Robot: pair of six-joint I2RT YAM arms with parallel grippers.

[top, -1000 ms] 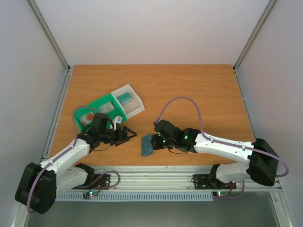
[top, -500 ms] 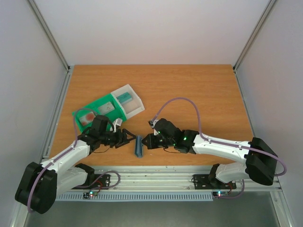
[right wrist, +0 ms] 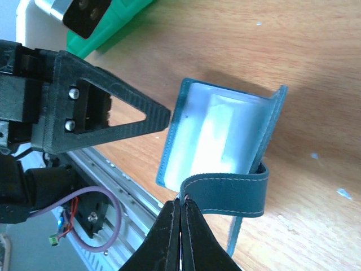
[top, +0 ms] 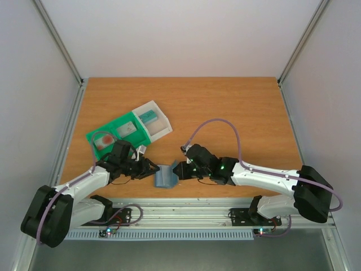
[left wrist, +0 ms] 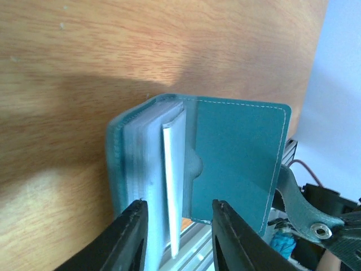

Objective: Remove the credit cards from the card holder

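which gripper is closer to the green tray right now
Left. The left gripper is just on the near side of the green tray, at the card holder's left edge. The right gripper is farther off, beyond the card holder, pinching its tab.

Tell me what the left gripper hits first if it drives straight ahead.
Likely the credit cards in the open card holder; the left gripper straddles their edge, though depth is unclear.

Slate-blue bifold card holder (top: 164,177): low over the wooden table (top: 225,107) near its front edge, flaps open in a V, stitched snap tab (right wrist: 225,193) looped out. Thin whitish credit cards (left wrist: 172,186) stacked inside, one standing apart from the stack.
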